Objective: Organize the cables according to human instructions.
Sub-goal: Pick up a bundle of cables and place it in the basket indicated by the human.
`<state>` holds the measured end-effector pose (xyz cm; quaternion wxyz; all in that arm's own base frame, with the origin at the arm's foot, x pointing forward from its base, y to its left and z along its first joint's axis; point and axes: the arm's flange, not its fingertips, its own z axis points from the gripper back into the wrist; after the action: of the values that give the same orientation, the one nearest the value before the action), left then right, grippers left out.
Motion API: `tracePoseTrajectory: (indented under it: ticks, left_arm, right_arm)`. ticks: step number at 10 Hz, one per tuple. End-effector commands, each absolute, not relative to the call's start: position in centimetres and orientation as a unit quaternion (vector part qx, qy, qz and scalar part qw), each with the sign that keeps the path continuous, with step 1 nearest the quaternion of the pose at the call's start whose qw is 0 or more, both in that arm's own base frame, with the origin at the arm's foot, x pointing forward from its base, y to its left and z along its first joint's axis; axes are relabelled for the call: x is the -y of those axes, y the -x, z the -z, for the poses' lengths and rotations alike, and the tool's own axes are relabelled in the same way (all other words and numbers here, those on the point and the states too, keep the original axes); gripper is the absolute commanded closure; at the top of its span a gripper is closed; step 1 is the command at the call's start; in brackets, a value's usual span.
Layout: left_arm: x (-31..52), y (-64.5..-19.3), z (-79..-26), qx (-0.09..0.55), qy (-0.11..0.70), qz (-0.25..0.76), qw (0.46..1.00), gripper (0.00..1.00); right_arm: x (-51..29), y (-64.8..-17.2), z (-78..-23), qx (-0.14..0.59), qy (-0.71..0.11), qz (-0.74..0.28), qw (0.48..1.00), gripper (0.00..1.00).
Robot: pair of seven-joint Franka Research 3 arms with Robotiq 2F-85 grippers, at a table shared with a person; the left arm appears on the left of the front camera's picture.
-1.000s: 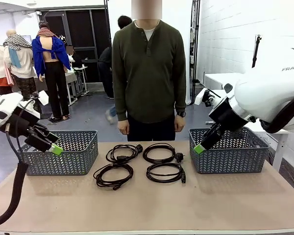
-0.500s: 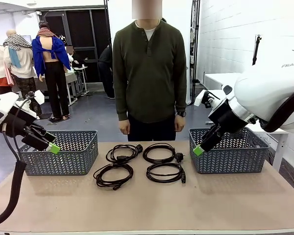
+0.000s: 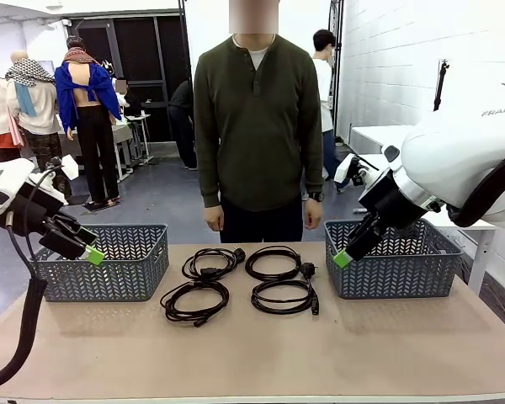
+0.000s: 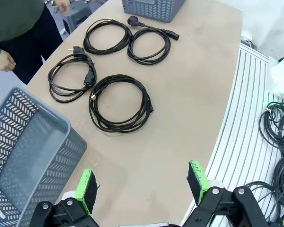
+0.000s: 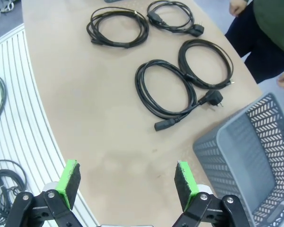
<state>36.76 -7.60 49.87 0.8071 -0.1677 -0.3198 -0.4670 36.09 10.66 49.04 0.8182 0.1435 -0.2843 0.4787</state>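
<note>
White right arm [image 3: 459, 156] wears black corrugated hose [image 3: 495, 195] and green-padded black pincer [image 3: 343, 257].

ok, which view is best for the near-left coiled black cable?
Left wrist view: the near-left coiled black cable lies close, whole, seen from above. Front view shows it flattened at a low angle. Right wrist view shows it whole but far off.

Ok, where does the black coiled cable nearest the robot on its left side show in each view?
Front view: black coiled cable, lower centre-left, right of the grey plastic left basket.
Left wrist view: the cable sits centre, up-right of that basket.
Right wrist view: the cable sits top left.
Shared landmark: the person in the dark green top, at the table's far side.
</note>
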Motion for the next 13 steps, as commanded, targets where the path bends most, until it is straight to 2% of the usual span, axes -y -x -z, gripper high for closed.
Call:
tracePoseTrajectory:
  ticks: [1, 13]
  left_arm:
    - [7.39, -36.94, -49.74, 0.321, 0.176, 0.472, 0.802, 0.0]
    - [7.39, -36.94, -49.74, 0.321, 0.176, 0.472, 0.802, 0.0]
  right_arm:
    - [-10.67, -36.29, -48.91, 0.288, -0.154, -0.481, 0.814, 0.0]
    - [-10.67, -36.29, -48.91, 0.288, -0.154, -0.481, 0.814, 0.0]
